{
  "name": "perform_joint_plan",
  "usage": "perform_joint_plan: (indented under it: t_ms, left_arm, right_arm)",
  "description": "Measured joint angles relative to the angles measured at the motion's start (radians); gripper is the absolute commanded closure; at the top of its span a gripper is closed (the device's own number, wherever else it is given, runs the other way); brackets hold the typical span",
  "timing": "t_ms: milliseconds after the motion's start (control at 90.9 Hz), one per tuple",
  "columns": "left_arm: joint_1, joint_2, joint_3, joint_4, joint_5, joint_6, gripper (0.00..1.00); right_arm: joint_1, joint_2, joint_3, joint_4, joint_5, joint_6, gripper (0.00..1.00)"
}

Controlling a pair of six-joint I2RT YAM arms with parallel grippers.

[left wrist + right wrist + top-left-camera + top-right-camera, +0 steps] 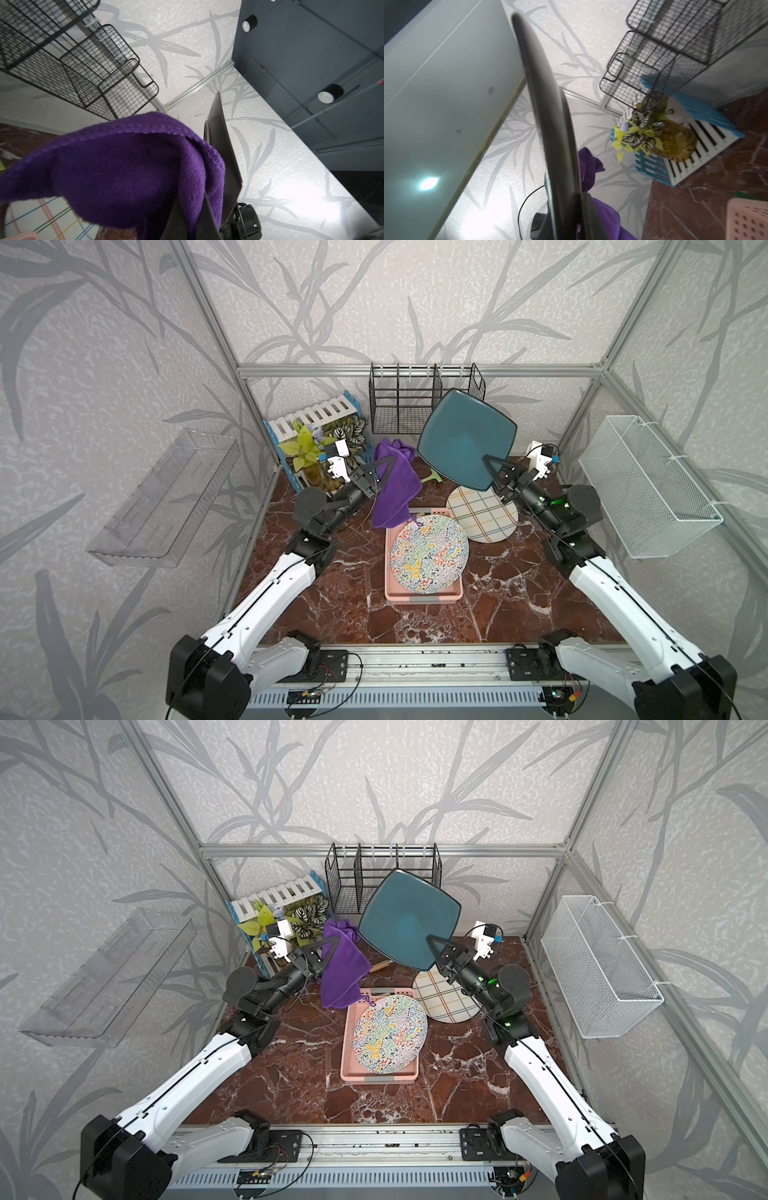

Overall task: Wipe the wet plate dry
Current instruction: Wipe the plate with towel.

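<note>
Dangling from left gripper (384,467), purple cloth (395,491) hangs beside teal plate (461,439).

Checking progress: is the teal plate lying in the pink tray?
No, the right gripper holds the teal plate aloft, while the pink tray carries a patterned plate.

Bright, even top views; wrist views with glare on wall (301,197), blurred plate (550,124).

Cloth (395,489) left of raised plate (461,439), wire rack (399,414) behind — tray (424,597) in front, another plate (486,516) beside it
</note>
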Motion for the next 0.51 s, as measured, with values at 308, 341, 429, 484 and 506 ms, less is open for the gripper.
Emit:
perform_joint_plan:
  t_ms: [308,341,429,484,506]
  left_arm:
    - [-0.050,0.235,0.013,0.527,-0.093,-0.468,1.00]
    - [-0.059,0.254,0.032,0.561,-0.107,-0.498,1.00]
    - [-0.068,0.284,0.067,0.614,-0.154,-0.553,1.00]
    - [-0.079,0.293,0.080,0.644,-0.181,-0.575,1.00]
    - [-0.089,0.294,0.084,0.657,-0.197,-0.580,1.00]
  right_arm:
    - [0.141,0.093,0.022,0.073,-0.024,0.010,1.00]
    - [0.162,0.109,0.022,0.073,-0.025,0.008,1.00]
    - [0.203,0.138,0.029,0.113,-0.016,0.009,1.00]
    - [0.217,0.154,0.051,0.132,-0.009,0.008,1.00]
    - [0.220,0.164,0.063,0.139,-0.010,0.007,1.00]
